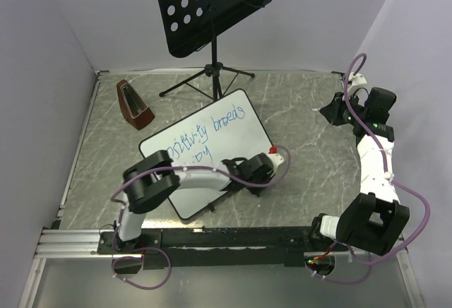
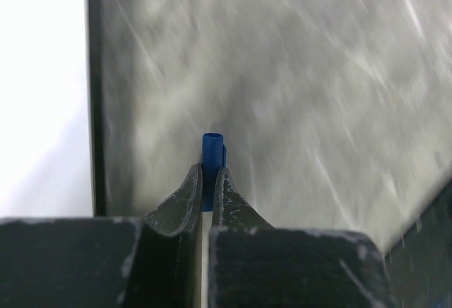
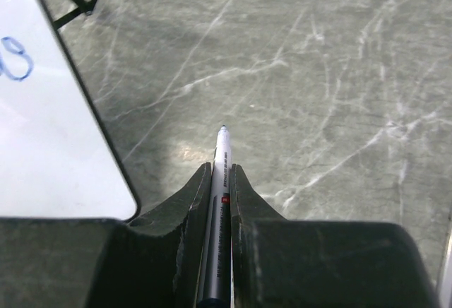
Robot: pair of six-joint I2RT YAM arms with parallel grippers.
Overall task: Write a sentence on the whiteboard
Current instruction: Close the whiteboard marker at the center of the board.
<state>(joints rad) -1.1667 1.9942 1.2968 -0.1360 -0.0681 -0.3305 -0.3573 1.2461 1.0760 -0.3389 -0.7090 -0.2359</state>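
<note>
Two lines of blue handwriting, the sentence (image 1: 205, 133), run across the board (image 1: 251, 142) and read roughly "positivity breeds joy", the last word on its own below. The board lies flat and askew at the middle of the grey marbled surface (image 1: 304, 103), one corner toward the stand (image 1: 208, 11). With both lines in place, the writing looks complete, though the left arm (image 1: 191, 179) crosses the board's near corner and hides whatever may lie under it. The left fingers (image 2: 192, 193) hover just off the board's right edge, over bare surface. They are pinched tight on a small blue pen cap. Well to the right, the right fingers (image 3: 200, 188) clamp a dark pen (image 3: 221, 170) with a pale tip, aimed at bare surface. What seems left is tidying, probably joining cap and pen or laying them down. A brown wedge (image 1: 134, 103) stands beyond the board's far left corner, apart from it.
</note>
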